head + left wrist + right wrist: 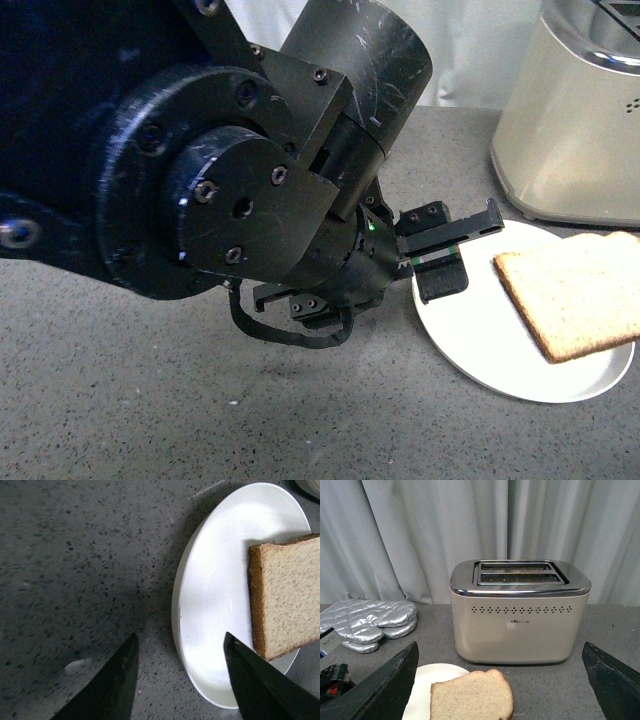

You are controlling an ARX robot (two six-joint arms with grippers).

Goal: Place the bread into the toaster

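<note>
Bread (575,295) over plate (468,332), near toaster (570,130)

The left claw (180,639) points downward, fingers spread apart; the right claw (499,649) gapes wide.

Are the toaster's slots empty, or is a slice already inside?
Empty, as far as seen. Both slots of the toaster show nothing sticking out; the bread is outside, over the plate.

Light brown bread (580,290), white plate (470,335), cream toaster (520,630) — chrome top, dotted side — silver quilted mitts (370,620), speckled grey counter (150,400).
</note>
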